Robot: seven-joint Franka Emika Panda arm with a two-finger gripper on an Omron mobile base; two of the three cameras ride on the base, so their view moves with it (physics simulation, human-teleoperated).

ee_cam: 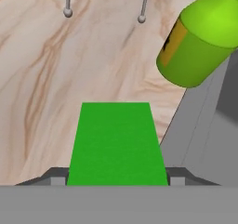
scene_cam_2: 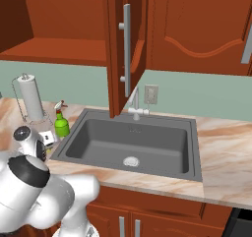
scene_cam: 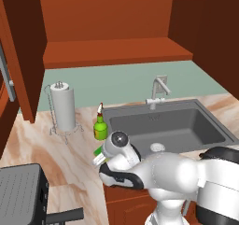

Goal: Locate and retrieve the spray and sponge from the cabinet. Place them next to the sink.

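Nearest the left base camera, the robot's white arm bent low over the counter (scene_cam: pixel 42 144), its gripper (scene_cam: pixel 99 158) down at the sink's (scene_cam: pixel 212 123) left edge with a sliver of the green sponge (scene_cam: pixel 98 151) showing beside it. Just beyond stood the spray (scene_cam: pixel 100 125), upright by the basin's corner.

From the right base view, the spray (scene_cam_2: pixel 61 123) again stood beside the sink (scene_cam_2: pixel 194 147), under the open cabinet (scene_cam_2: pixel 59 49).

Down the hand view, the sponge (ee_cam: pixel 116 144) lay between the fingers (ee_cam: pixel 56 176), long axis pointing ahead; whether they clamped it I couldn't tell. The spray (ee_cam: pixel 200 46) rose ahead and right, so the setting-down spot looked close.
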